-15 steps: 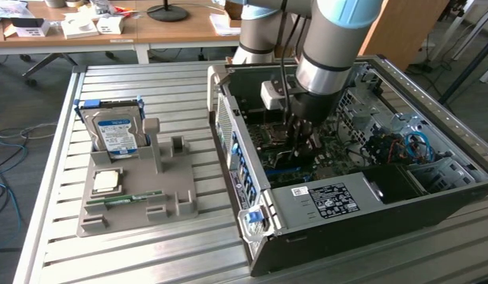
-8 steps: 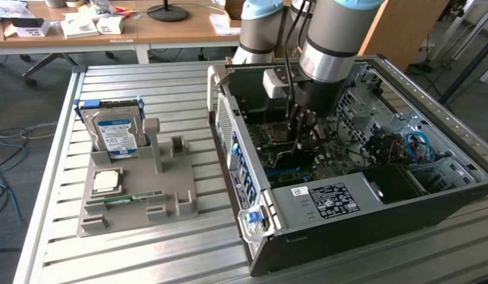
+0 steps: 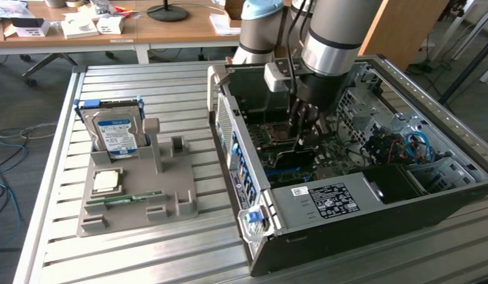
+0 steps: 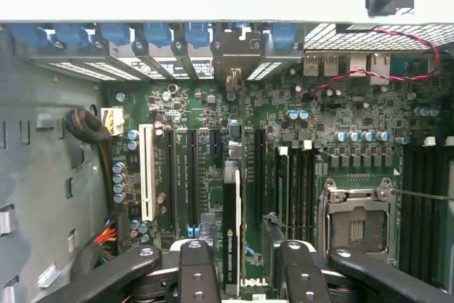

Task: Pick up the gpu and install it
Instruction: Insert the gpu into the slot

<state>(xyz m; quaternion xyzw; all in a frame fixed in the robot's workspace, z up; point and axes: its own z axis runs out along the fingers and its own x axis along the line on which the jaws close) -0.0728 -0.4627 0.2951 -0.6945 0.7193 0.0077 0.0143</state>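
The gpu [image 4: 231,232] shows edge-on as a thin dark card with a white strip. It stands upright along an expansion slot of the green motherboard [image 4: 213,111]. My gripper [image 4: 241,271] is open and straddles the card, one black finger [image 4: 195,267] on each side with a small gap to it. In the exterior view the gripper [image 3: 305,139] reaches down into the open computer case [image 3: 323,198], low over the motherboard, with the dark card [image 3: 295,158] under it.
A grey holder [image 3: 137,195] on the slatted table at the exterior view's left carries a hard drive [image 3: 118,133], a processor chip [image 3: 107,180] and a green memory stick [image 3: 125,200]. Case walls surround the gripper. The processor socket [image 4: 358,221] and cables [image 3: 414,145] lie nearby.
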